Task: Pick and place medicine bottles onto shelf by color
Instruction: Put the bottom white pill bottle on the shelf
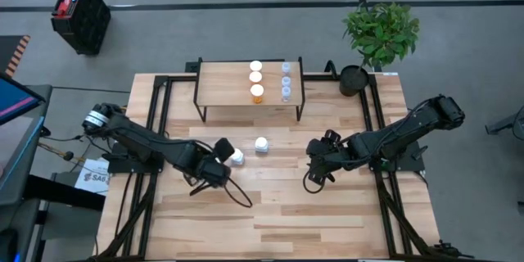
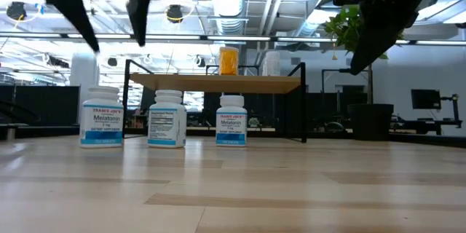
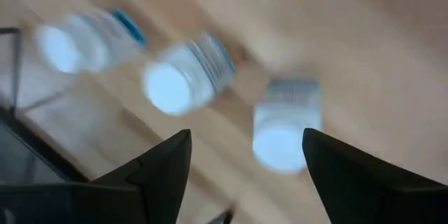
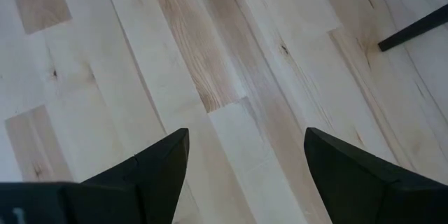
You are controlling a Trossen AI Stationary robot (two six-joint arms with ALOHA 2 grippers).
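Note:
Three white medicine bottles stand upright on the table in the low view (image 2: 102, 116), (image 2: 167, 119), (image 2: 231, 120). My left gripper (image 3: 245, 147) hangs open above them, and the nearest bottle (image 3: 283, 129) shows just beyond its fingertips, untouched. From above I see two of them (image 1: 237, 157), (image 1: 261, 144) beside the left gripper (image 1: 221, 154). The shelf (image 1: 225, 82) carries three orange bottles with white caps and a row of clear ones (image 1: 286, 82). My right gripper (image 4: 245, 140) is open over bare wood at the right (image 1: 315, 166).
A potted plant (image 1: 381, 33) stands at the table's far right corner and a black crate (image 1: 80, 16) sits on the floor at the far left. The shelf's black legs (image 2: 302, 102) rise behind the bottles. Bare wood lies toward the near edge (image 1: 270, 221).

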